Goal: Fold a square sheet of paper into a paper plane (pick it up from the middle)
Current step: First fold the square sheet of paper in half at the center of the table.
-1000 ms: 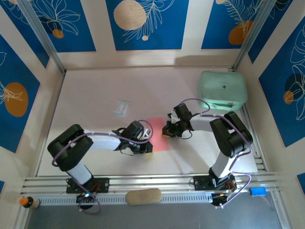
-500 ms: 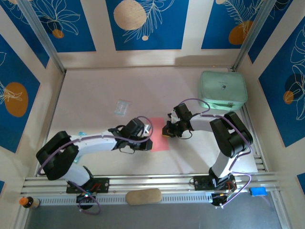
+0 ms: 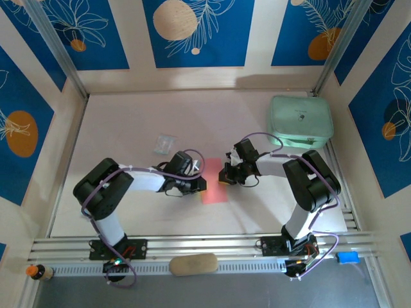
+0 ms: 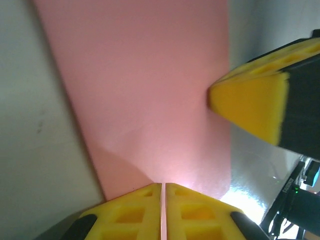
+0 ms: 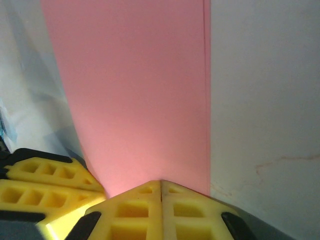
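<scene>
Lying on the tabletop (image 3: 128,115), the square sheet of paper (image 3: 215,189) seems folded only in half, the left end effector (image 3: 202,185) sliding along one edge, the right end effector (image 3: 223,178) closed at the other; wings not yet made.

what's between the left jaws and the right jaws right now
The square sheet of paper, folded narrow, lies between them, reaching both shut jaws; the top view shows it.

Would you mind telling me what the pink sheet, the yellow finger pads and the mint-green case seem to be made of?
Pink sheet: thin matte paper, showing a soft wrinkle. Finger pads: probably moulded yellow rubber or plastic, with square hollows. Mint-green case: perhaps fabric or soft plastic; too small to tell.
</scene>
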Robot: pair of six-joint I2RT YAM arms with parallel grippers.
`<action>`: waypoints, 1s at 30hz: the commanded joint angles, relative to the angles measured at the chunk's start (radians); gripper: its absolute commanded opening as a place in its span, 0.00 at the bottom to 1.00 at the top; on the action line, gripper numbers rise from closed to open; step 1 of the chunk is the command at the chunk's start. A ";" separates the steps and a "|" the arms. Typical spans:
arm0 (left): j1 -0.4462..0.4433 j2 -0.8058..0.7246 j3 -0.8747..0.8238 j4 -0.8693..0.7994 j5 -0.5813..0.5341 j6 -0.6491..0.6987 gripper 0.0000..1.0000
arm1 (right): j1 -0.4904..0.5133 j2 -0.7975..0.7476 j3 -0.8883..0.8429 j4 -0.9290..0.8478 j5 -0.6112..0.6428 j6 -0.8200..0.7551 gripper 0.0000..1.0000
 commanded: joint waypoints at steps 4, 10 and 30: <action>0.009 -0.027 -0.079 0.069 0.024 -0.062 0.10 | 0.000 0.024 -0.042 -0.128 0.107 0.001 0.00; 0.060 -0.056 0.025 -0.023 0.031 -0.014 0.11 | 0.005 0.023 -0.026 -0.146 0.107 -0.008 0.00; 0.116 0.135 0.129 -0.075 0.051 0.042 0.12 | 0.003 0.022 -0.028 -0.146 0.108 -0.014 0.00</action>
